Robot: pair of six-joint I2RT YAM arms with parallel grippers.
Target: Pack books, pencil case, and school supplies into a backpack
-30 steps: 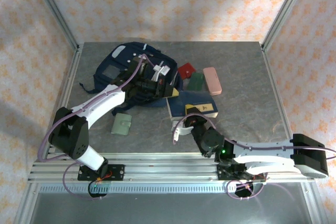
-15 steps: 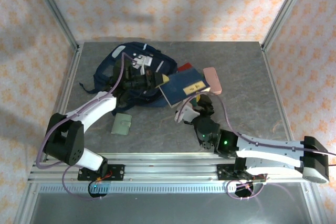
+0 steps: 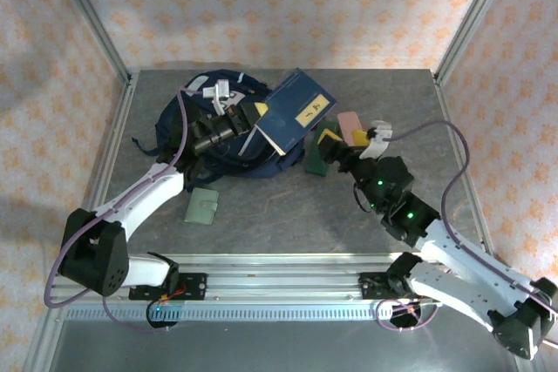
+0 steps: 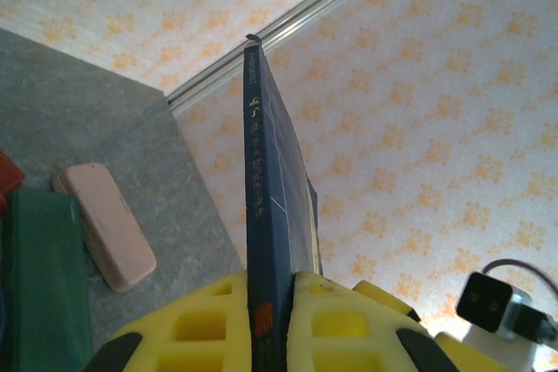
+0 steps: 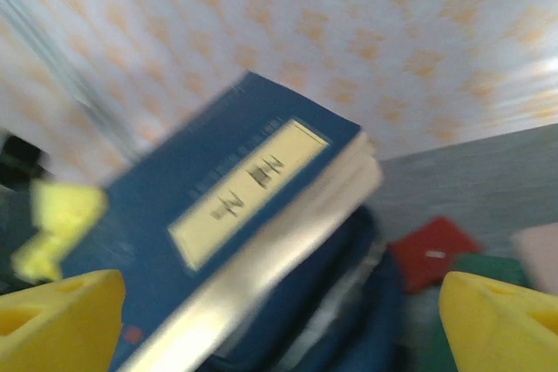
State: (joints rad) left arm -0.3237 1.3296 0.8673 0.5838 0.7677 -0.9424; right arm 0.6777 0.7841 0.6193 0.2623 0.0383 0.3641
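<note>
Book (image 3: 296,112) gripped in left tool (image 3: 258,111) above backpack (image 3: 174,124)

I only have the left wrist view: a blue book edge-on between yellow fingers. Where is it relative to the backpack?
Observer: The top view shows the book raised and tilted above the backpack, on its right side.
Operator: Is the right gripper on it too?
Observer: No, the right gripper is open and apart from it, near the green rectangle.
Operator: Anything on the bag's other side?
Observer: A pale green wallet lies on the table, just nearer the arm bases than the backpack.
</note>
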